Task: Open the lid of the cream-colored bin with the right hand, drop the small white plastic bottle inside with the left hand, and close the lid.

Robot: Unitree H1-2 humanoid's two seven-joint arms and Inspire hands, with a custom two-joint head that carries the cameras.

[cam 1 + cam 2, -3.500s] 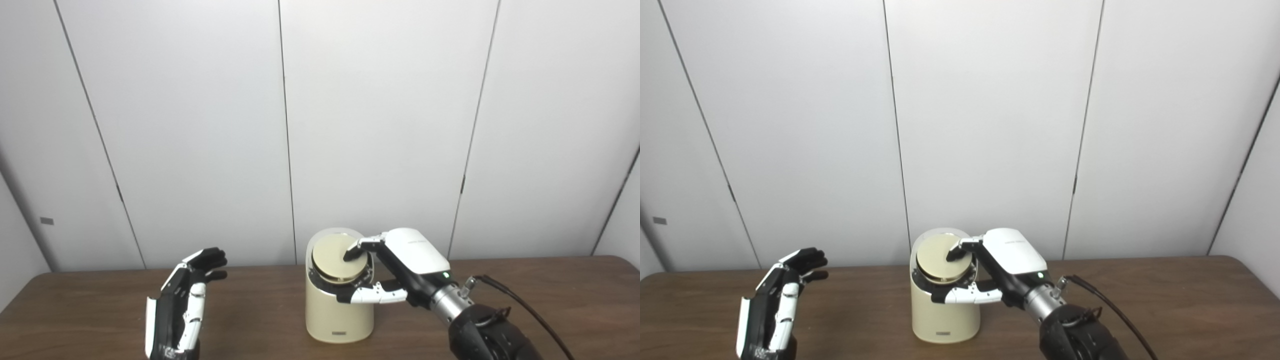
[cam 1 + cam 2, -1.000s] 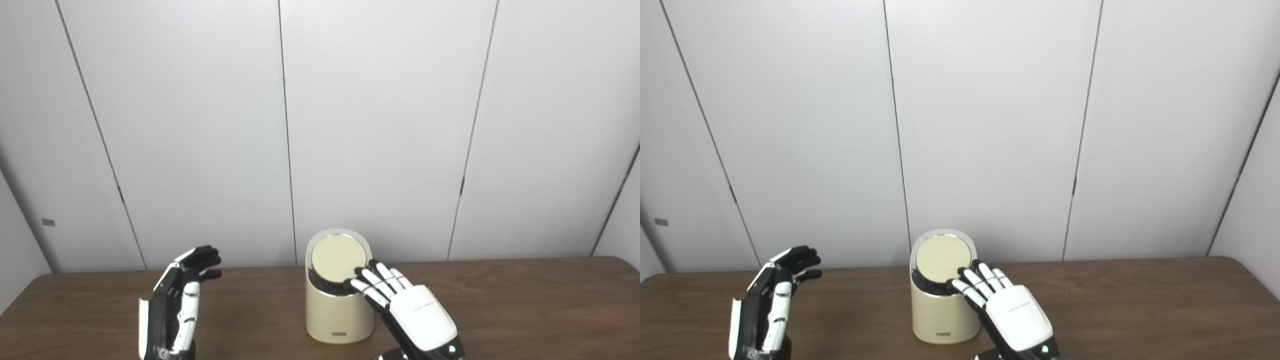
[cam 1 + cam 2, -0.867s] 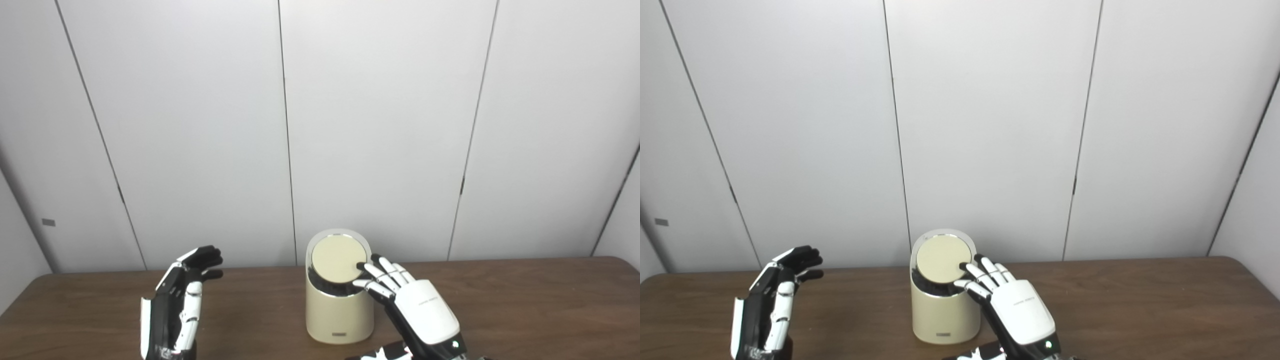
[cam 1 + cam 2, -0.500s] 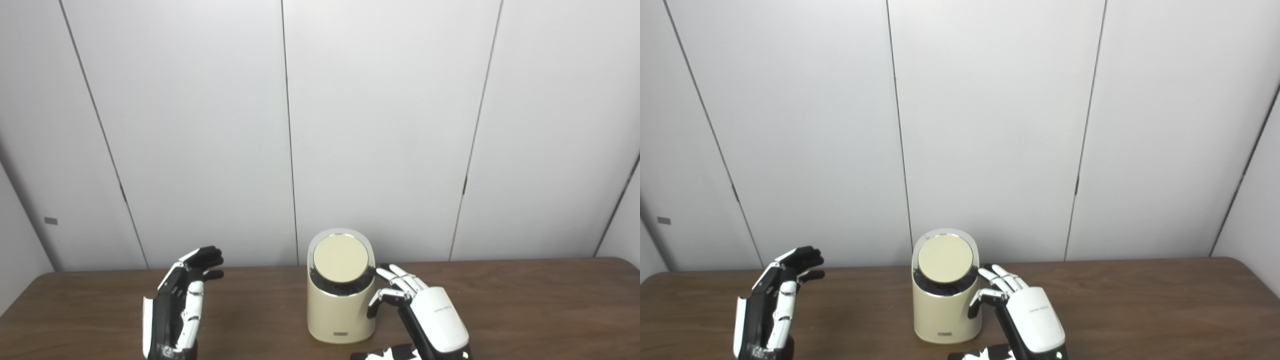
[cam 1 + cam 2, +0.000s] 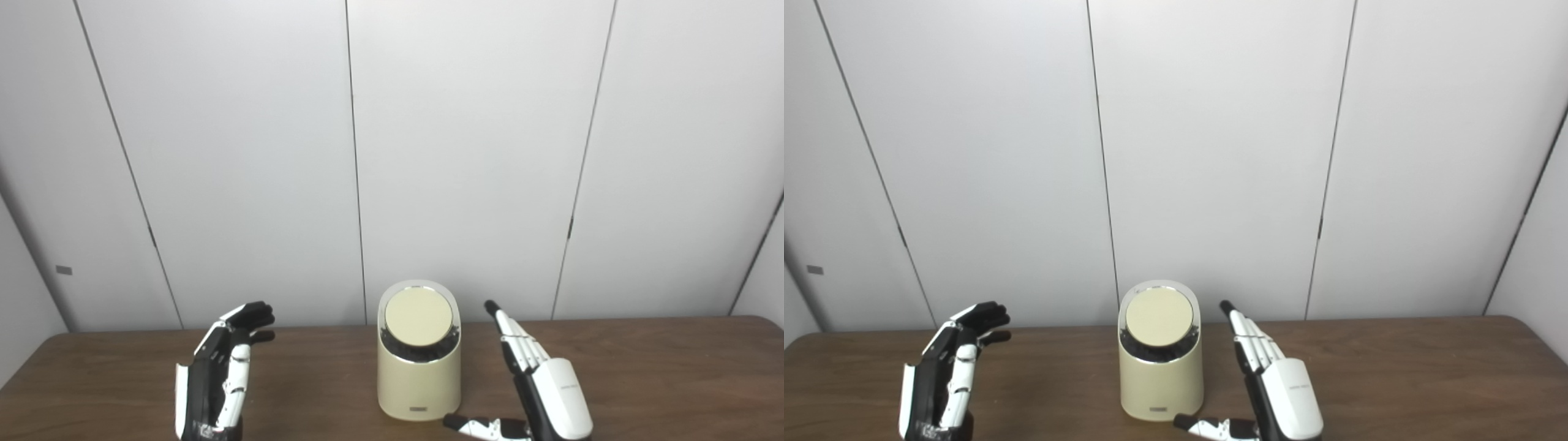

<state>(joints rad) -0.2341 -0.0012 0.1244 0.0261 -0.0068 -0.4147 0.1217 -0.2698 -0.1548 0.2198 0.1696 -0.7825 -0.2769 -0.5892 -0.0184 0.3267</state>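
Note:
The cream-colored bin (image 5: 419,373) stands upright at the middle of the brown table (image 5: 674,380). Its round lid (image 5: 418,316) lies tilted toward me, down in the rim, with a dark gap showing below it. My right hand (image 5: 542,383) is open just right of the bin, fingers straight and pointing up, thumb stretched toward the bin's base, touching nothing. My left hand (image 5: 217,373) is open at the left, fingers raised and slightly curled, holding nothing. No small white bottle shows in either view.
A white panelled wall (image 5: 465,153) rises straight behind the table's far edge, close behind the bin. Bare brown tabletop (image 5: 1427,380) stretches to the right of my right hand and between my left hand and the bin.
My right hand has come off the lid, dropped beside the bin, then drawn right with fingers straightened. The lid now sits down in the rim. My left hand has barely moved.

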